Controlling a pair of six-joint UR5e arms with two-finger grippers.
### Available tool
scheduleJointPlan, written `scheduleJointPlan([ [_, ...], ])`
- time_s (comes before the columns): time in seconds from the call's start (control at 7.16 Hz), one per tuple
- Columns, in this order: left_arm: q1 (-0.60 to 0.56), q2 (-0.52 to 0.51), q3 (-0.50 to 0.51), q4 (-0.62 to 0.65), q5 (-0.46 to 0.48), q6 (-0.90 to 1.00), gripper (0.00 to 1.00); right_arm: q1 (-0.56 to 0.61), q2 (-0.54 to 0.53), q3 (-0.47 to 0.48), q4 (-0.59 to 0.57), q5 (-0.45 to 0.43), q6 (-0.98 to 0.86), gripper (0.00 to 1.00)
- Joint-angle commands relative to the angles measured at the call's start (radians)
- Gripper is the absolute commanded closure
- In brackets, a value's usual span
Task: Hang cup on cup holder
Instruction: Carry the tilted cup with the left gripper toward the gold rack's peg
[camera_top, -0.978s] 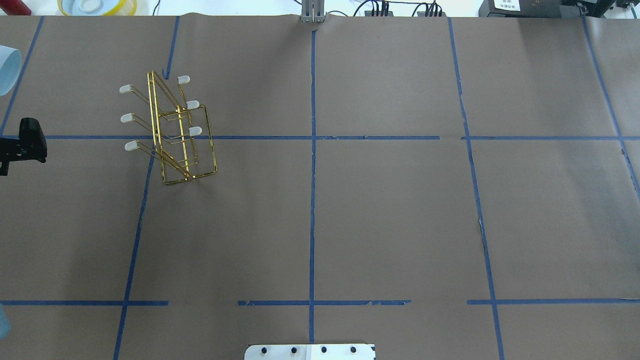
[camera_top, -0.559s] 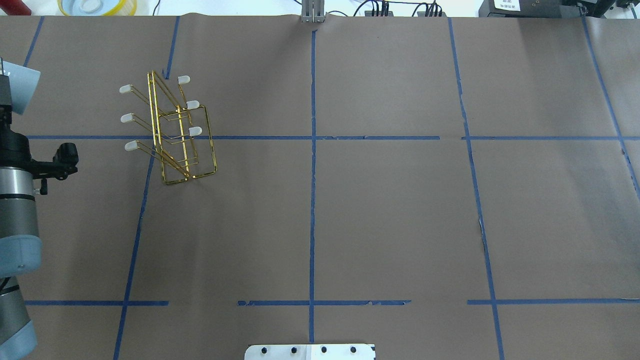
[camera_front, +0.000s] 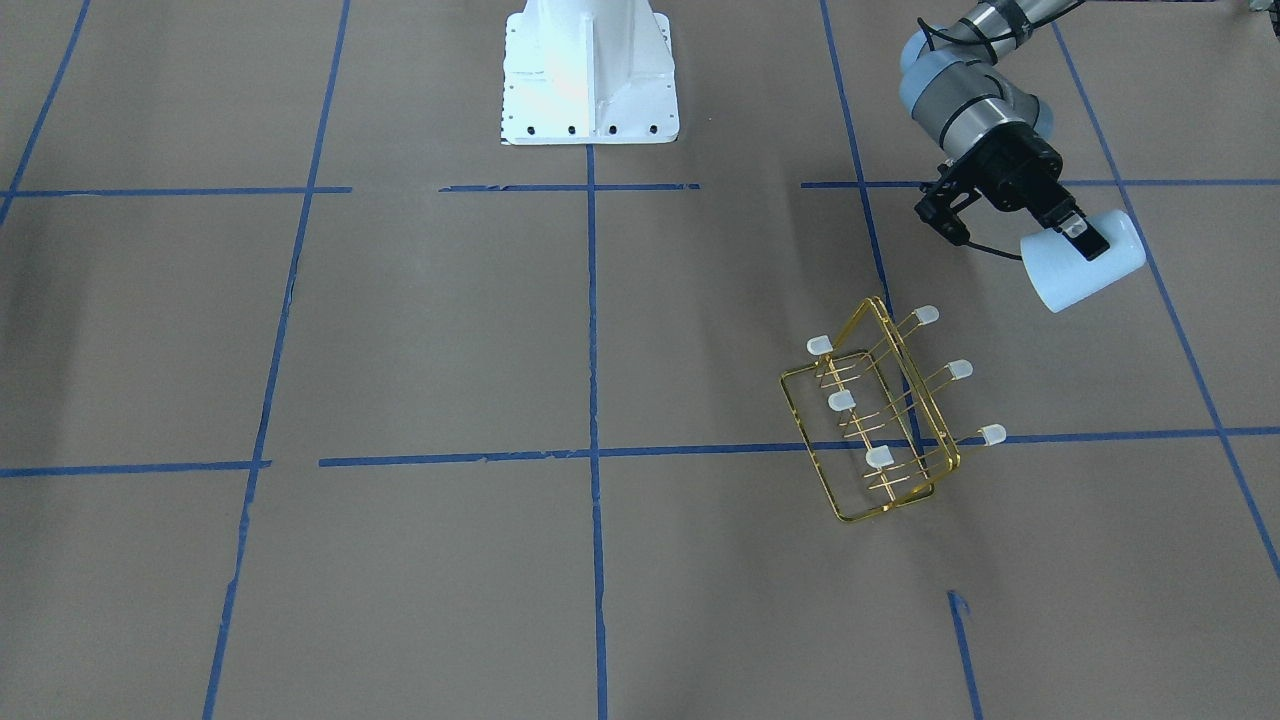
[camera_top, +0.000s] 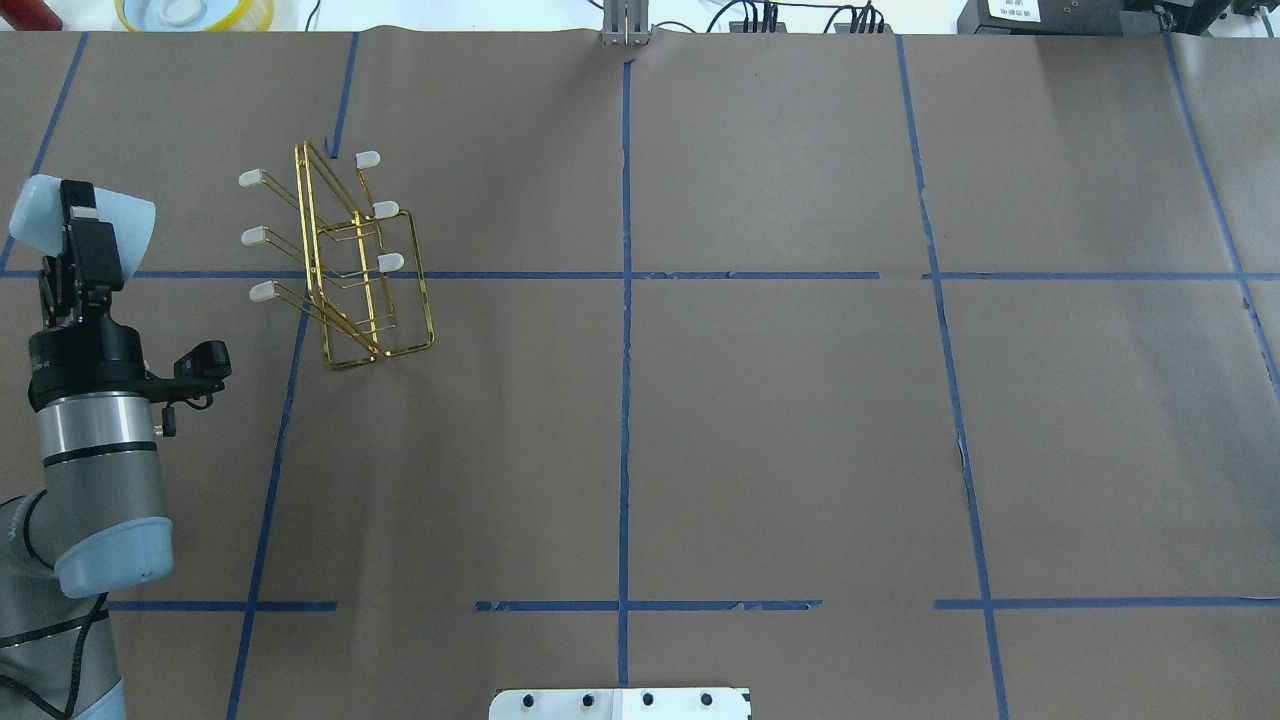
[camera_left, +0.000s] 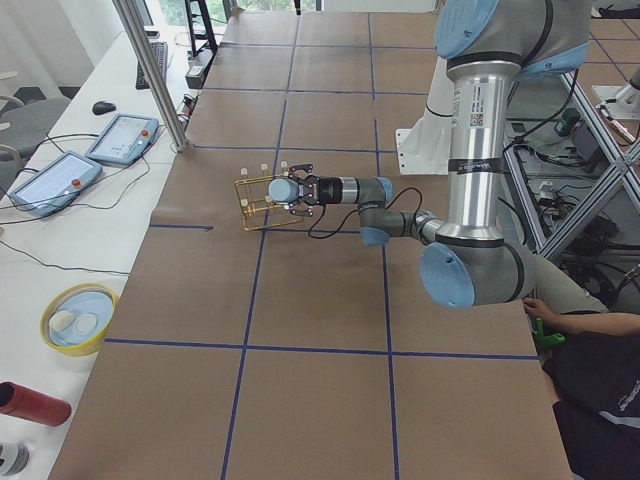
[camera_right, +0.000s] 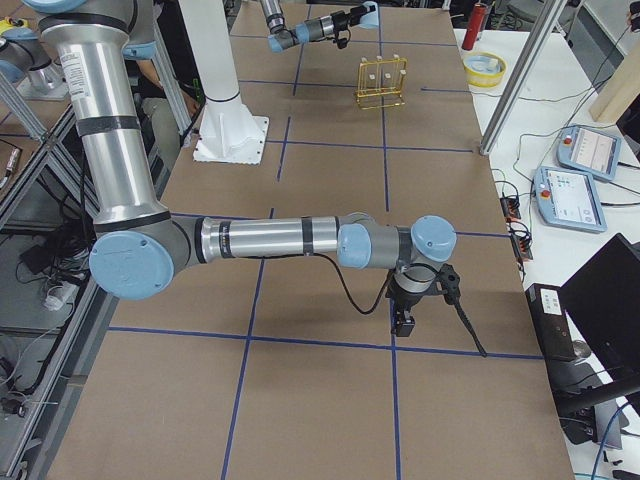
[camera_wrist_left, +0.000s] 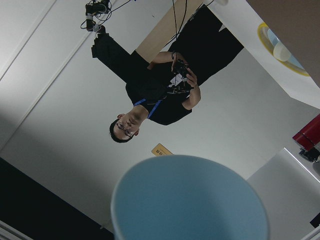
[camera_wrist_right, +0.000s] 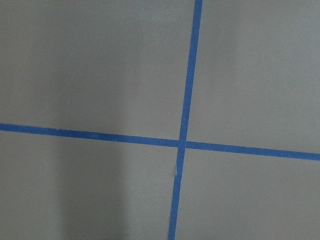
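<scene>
The cup is a pale blue-white tumbler lying sideways in the air, held in my left gripper, which is shut on it. It hangs left of the cup holder, a gold wire rack with white-capped prongs standing on the brown table, with a clear gap between them. The front-facing view shows the cup, the left gripper and the rack. The cup fills the bottom of the left wrist view. My right gripper shows only in the exterior right view, low over the table; I cannot tell if it is open.
A yellow-rimmed bowl and a red object lie beyond the table's far left edge. The white robot base stands mid-table on my side. A person sits near the left arm's base.
My left arm has come in from the overhead view's left edge and moved right with the cup, closer to the rack. The rack has not moved.
</scene>
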Motion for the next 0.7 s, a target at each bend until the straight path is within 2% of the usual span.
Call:
scheduleJointPlan([
  [0.0,0.019,-0.060,0.082,-0.006,0.015,-0.007,1.00,0.000,0.000,0.000,0.000,0.000,0.000,0.00],
  [0.56,0.037,-0.121,0.137,-0.004,0.004,-0.009,1.00,0.000,0.000,0.000,0.000,0.000,0.000,0.00],
])
